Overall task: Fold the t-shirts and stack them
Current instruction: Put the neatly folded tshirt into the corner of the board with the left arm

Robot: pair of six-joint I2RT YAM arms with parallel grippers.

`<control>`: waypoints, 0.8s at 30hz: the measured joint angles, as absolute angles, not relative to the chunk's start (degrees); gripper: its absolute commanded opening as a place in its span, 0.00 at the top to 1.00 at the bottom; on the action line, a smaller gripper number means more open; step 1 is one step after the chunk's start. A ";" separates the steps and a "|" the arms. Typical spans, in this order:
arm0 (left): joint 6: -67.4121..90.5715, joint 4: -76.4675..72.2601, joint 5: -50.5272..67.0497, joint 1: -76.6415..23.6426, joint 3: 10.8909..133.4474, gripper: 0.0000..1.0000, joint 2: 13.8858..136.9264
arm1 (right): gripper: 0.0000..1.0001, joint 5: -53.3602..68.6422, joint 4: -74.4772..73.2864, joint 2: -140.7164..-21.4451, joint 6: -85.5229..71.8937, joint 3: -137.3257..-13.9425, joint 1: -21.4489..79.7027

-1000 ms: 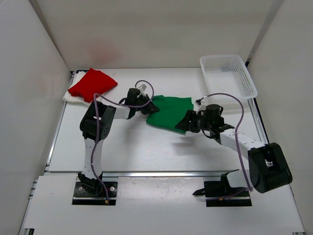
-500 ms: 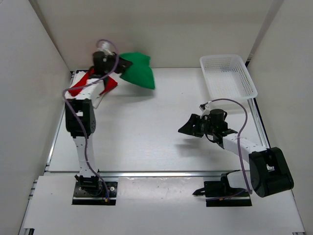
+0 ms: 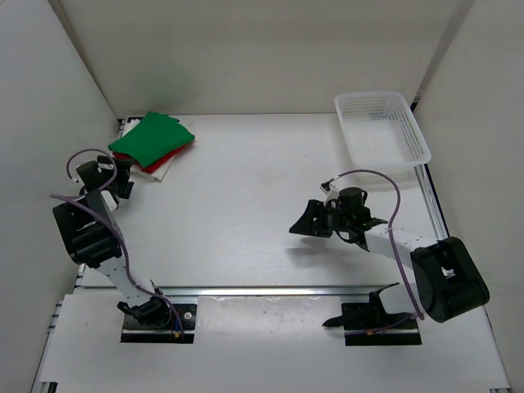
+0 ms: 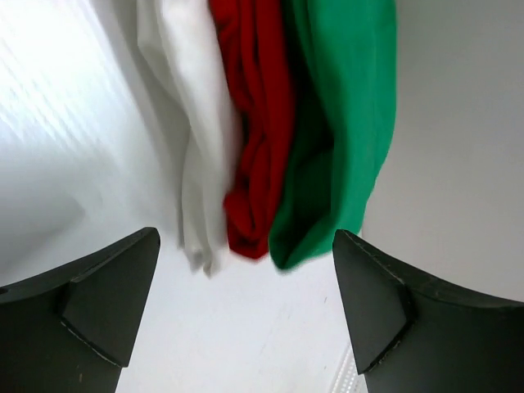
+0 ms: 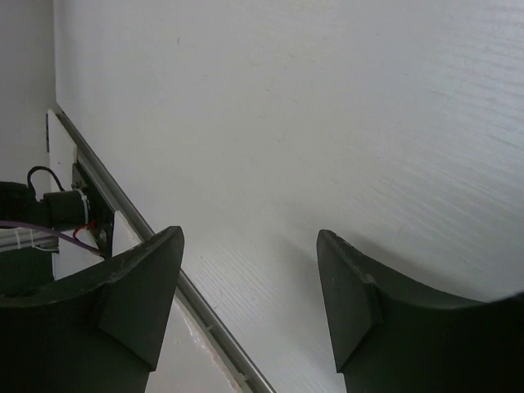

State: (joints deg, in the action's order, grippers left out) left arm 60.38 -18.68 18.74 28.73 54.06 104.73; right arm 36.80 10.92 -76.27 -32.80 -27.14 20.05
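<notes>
White mesh basket (image 3: 381,125) at table (image 3: 246,213) far-right corner.

Overhead wide, left wrist close — shared t-shirts (image 3: 152,141)

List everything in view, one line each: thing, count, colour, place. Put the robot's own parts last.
green t-shirt: one, green, folded, top of the stack at the table's far-left corner
red t-shirt: one, bright red, folded, under the green one
white t-shirt: one, white, bottom of the stack
basket: one, white plastic mesh, far-right corner, nothing in it
table: one, white, under everything
walls: white, around the left, far and right sides
arms: two, black and white with purple cables, bases at the near edge
left hand: one, black, open, holding nothing, just short of the stack's near edge
right hand: one, black, open, holding nothing, over bare table right of centre
</notes>
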 measured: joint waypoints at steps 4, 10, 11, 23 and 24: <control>59.27 -16.82 15.86 25.69 50.11 0.01 97.65 | 0.22 34.79 10.81 -75.57 -32.80 -25.32 22.04; 54.28 -15.64 12.23 17.04 46.92 0.02 88.82 | 0.01 27.49 7.44 -72.97 -31.81 -24.43 27.00; 52.69 -14.68 11.35 14.02 46.81 0.01 88.05 | 0.01 25.98 6.59 -72.44 -31.31 -24.45 27.68; 38.94 -9.06 11.31 -20.56 37.98 0.01 82.50 | 0.01 17.41 0.16 -65.84 -26.72 -24.29 27.49; 38.79 -9.13 11.77 -20.56 36.40 0.01 82.50 | 0.01 17.08 0.38 -65.34 -26.48 -24.03 28.14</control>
State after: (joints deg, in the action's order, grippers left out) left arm 38.79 -9.13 11.77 -20.56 36.40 82.50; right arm 17.08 0.38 -65.34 -26.48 -24.03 28.14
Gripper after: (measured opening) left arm 0.981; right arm 0.993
